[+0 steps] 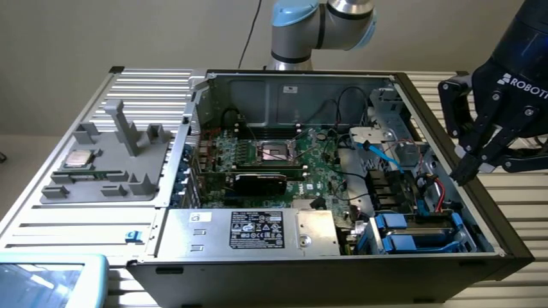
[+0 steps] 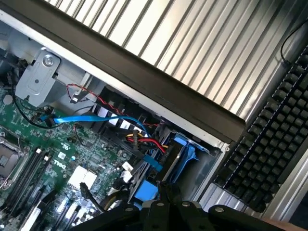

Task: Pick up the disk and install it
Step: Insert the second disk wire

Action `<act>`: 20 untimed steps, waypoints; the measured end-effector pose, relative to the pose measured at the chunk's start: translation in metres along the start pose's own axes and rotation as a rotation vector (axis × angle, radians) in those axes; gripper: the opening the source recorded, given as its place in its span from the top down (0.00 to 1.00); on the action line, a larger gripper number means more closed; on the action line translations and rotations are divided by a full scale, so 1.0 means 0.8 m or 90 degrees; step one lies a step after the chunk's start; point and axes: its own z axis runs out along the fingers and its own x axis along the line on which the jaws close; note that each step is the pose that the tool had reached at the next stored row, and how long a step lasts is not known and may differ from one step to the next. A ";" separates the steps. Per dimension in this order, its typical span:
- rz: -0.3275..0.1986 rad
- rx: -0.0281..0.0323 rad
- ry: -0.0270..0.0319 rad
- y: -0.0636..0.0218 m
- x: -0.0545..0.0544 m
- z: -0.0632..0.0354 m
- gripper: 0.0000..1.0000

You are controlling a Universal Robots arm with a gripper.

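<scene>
Blue plastic rails [image 1: 415, 234] with end tabs sit in the drive bay at the near corner of the open computer case [image 1: 479, 212], on the exterior view's right. Whether the disk's metal body lies between them I cannot tell. The same blue rails [image 2: 185, 154] appear in the wrist view, just beyond my fingers. My black gripper [image 1: 464, 174] hangs over the case's side wall on the exterior view's right, slightly above the bay. Its fingers [image 2: 161, 207] are shut with nothing between them.
A large silver box with a black label [image 1: 248, 231] fills the case's near side. The motherboard [image 1: 274, 160] lies in the middle, with a blue cable [image 2: 91, 119] and red wires near the bay. A grey tray [image 1: 102, 173] carries a small chip [image 1: 81, 158]. A black keyboard [image 2: 269, 144] lies outside the case.
</scene>
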 end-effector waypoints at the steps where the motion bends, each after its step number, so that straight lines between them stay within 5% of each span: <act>1: -0.011 -0.0003 -0.0004 0.000 0.000 0.000 0.89; 20: -0.231 -0.0068 -0.0066 0.000 0.000 0.000 0.89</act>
